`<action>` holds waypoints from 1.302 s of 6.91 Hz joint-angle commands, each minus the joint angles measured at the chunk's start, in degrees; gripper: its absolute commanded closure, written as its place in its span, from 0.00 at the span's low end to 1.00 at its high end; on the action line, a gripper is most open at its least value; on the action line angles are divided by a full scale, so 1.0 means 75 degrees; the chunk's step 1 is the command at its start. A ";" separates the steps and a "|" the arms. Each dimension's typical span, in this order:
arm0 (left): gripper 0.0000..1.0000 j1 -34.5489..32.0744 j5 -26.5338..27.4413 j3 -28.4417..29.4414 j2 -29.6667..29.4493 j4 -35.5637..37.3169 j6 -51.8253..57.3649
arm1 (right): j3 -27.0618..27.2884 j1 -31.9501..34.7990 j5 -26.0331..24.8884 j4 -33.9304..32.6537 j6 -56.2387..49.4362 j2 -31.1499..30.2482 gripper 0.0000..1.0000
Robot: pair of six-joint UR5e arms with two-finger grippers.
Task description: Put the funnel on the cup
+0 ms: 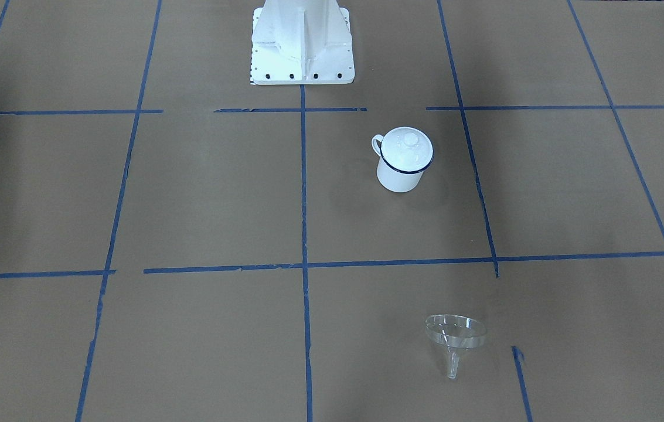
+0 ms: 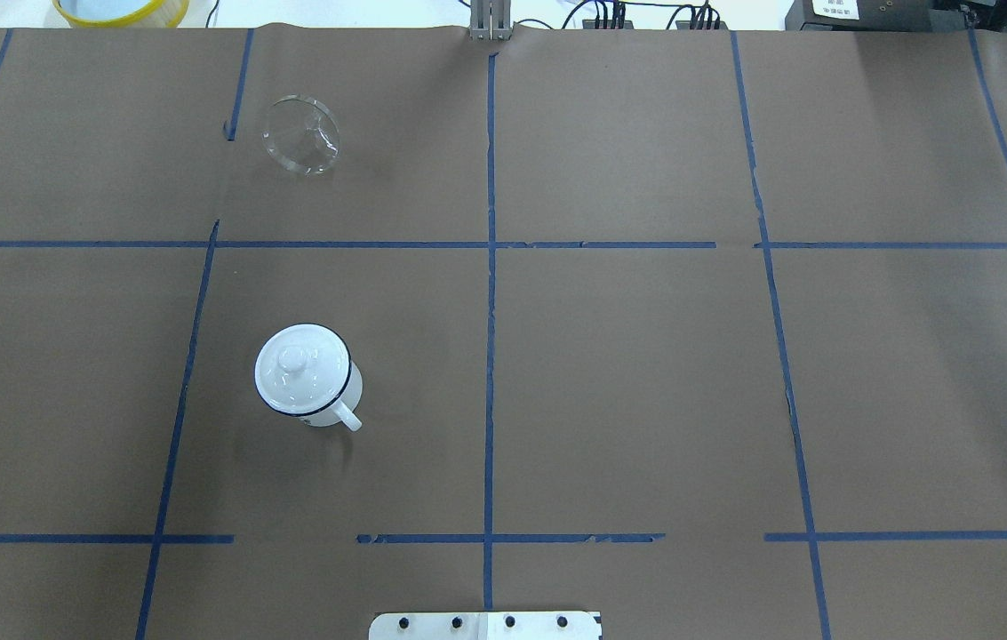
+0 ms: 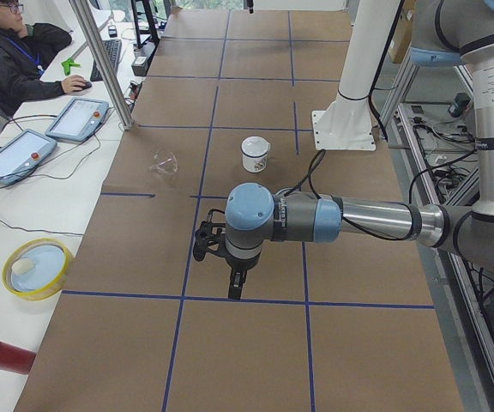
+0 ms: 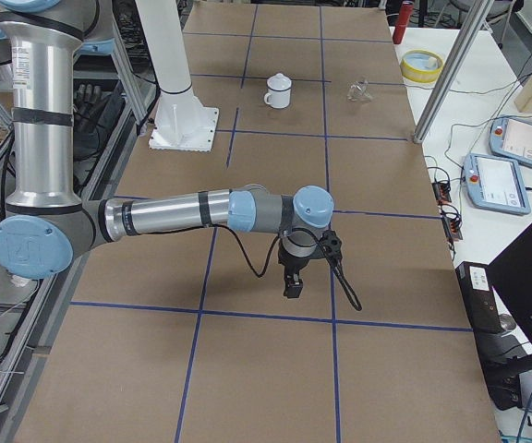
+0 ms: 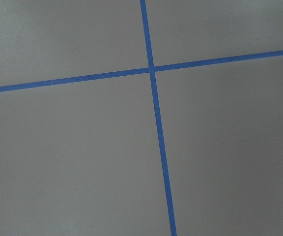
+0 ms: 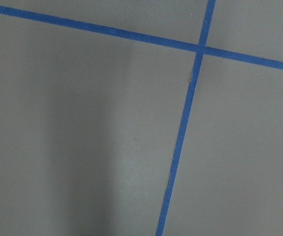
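Brown paper (image 2: 645, 382) gridded with blue tape (image 2: 490, 356) covered the table (image 2: 912, 400). Out past the left claw (image 3: 235, 292), a white bench (image 3: 33, 206) carried two tablets (image 3: 77, 118) beside a metal post (image 3: 102, 60), where an operator (image 3: 11, 51) sat.

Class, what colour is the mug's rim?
Dark blue, on the white cup; the exterior front-facing view shows it best.

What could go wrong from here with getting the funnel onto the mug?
1. A knobbed lid covers the enamel mug. Unless it comes off first, the funnel would likely perch on the knob and slide off.
2. The funnel is clear plastic and lies on its side, so it may roll or slip out when pinched.
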 commanded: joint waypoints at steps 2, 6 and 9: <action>0.00 -0.0029 0.0023 -0.0032 -0.0011 0.0000 -0.0012 | 0.0001 0.0000 0.0000 0.0000 0.0000 0.0000 0.00; 0.00 -0.0041 0.0035 -0.0559 -0.1142 -0.0035 -0.0082 | 0.0001 0.0000 0.0000 0.0000 0.0000 0.0000 0.00; 0.00 -0.0170 -0.0035 -0.0054 -0.2063 -0.0701 -0.1730 | -0.0011 0.0000 0.0000 0.0000 0.0000 0.0000 0.00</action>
